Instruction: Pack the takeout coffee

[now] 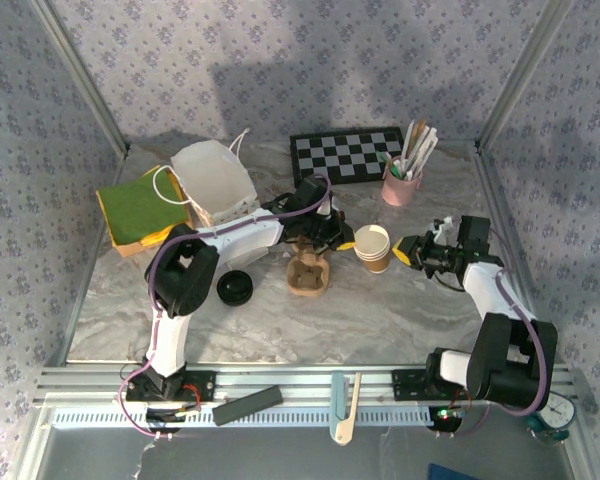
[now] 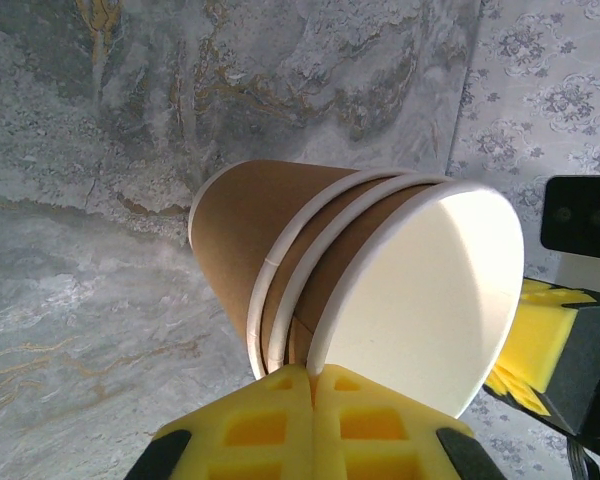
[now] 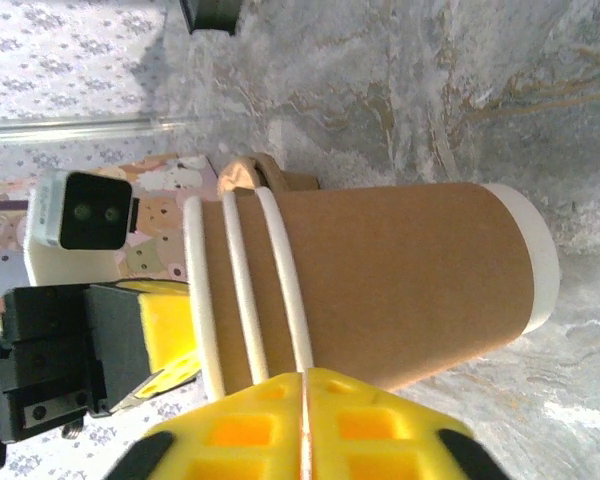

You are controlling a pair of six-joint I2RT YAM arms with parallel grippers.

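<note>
Currently, left of centre, the round black plastic lid (image 1: 235, 288) lies flat on the grey marbled table (image 1: 400, 320), well apart from the cup. The brown moulded-pulp cup tray (image 1: 308, 272) sits just beside the left gripper (image 1: 340, 240), on its near side; that gripper's yellow pads (image 2: 250, 430) are pressed together. The tan kraft-paper takeout coffee cup (image 1: 372, 250) shows three nested white rims and an uncovered mouth. It stands upright between the two grippers, long axis vertical. The right gripper (image 1: 406, 250) faces it from the right, pads likewise together. Each pad seam meets the rims; whether paper is pinched cannot be determined. Both arms are about equally near. The tray lies to the cup's left, which favours the left arm.
</note>
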